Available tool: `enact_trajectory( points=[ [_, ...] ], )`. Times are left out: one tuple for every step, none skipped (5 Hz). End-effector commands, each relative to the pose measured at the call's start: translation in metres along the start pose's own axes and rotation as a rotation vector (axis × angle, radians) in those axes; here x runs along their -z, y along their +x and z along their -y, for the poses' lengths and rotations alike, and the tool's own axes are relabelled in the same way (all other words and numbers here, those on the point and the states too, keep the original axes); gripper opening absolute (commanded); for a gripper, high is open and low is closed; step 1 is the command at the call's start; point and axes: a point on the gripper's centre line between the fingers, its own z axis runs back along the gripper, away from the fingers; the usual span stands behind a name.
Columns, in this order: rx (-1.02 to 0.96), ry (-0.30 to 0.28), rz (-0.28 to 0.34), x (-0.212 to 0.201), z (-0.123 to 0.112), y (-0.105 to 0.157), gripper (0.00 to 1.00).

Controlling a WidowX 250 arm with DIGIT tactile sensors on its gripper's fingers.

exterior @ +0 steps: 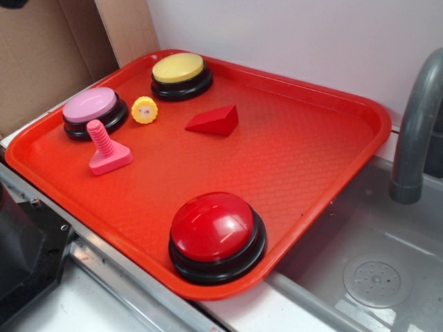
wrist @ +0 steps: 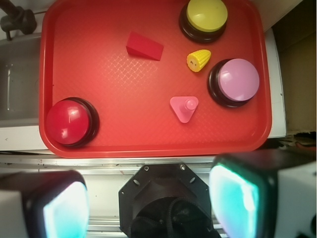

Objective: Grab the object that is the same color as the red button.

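Red wedge (exterior: 214, 122) lies unmarked on tray (exterior: 325, 145); fingers (wrist: 233, 198) spread apart, empty.

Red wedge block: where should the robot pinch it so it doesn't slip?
Probably across the red wedge's two flat triangular ends, coming straight down from above. Its top slopes, so fingers would likely slide there. It lies flat on the tray with open space around it.

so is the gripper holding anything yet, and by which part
Nothing is held. The gripper is open, well back from the tray, with no object between its fingers. The red wedge block lies untouched on the tray.
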Motion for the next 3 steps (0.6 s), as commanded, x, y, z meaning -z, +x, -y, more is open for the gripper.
enact_trajectory(
  points=[
    [0.000,0.000,0.000,0.000,0.000,0.000,1.00],
    [0.068,0.009,-0.004,0.013,-0.002,0.018,1.00],
    [0.162,0.059,0.010,0.032,-0.005,0.049,1.00]
  ],
)
